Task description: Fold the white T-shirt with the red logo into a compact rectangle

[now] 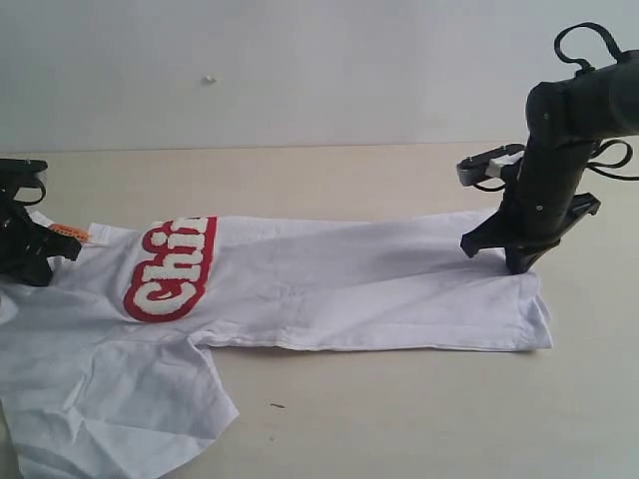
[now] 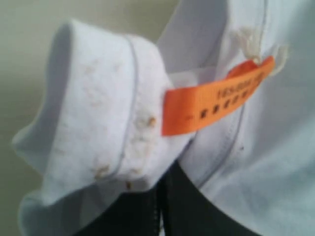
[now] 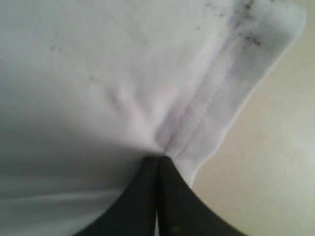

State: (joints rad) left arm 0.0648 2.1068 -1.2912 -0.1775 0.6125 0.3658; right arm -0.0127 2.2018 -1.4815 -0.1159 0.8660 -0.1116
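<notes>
White T-shirt (image 1: 349, 284) off-frame, red logo (image 1: 170, 267) half-hidden

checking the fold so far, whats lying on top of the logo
Nothing; one end of the logo is folded under at the shirt's back edge. Only "Chin" shows; the remaining letters are turned under at that edge.

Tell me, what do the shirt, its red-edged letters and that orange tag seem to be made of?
The white T-shirt looks like soft matte cotton knit: limp wrinkles, stitched hems. The red logo seems fuzzy raised pile, perhaps terry. The orange tag looks smooth, flat, black-printed: paper or ribbon, unclear which.
</notes>
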